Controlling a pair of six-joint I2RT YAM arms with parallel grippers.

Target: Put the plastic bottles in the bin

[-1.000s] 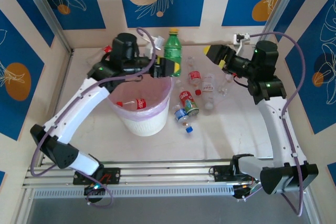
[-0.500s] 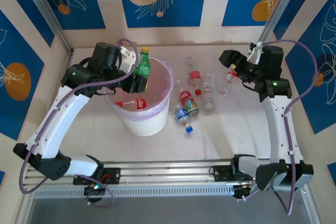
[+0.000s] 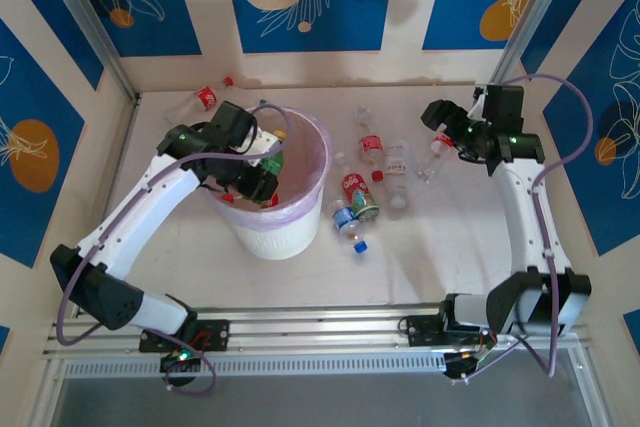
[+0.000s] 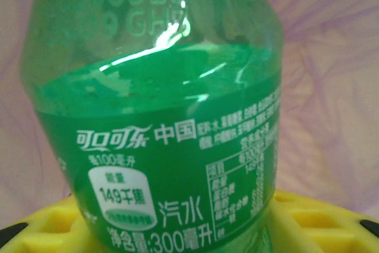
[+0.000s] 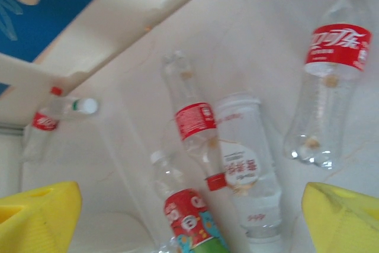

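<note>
One green bottle (image 4: 160, 146) is pinched by the left gripper (image 3: 262, 175), already inside the bin (image 3: 318, 167) mouth; release should drop it in. Right gripper (image 3: 437, 115) is spread, beside loose bottles (image 3: 372, 147).

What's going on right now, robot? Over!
Left pincer shut on green bottle, down inside the bin. Right pincer open, over loose bottles on the table. Nothing in the way.

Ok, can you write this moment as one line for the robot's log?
left gripper: shut on green bottle, inside bin | right gripper: open, near loose bottles | drop: not yet done
</note>
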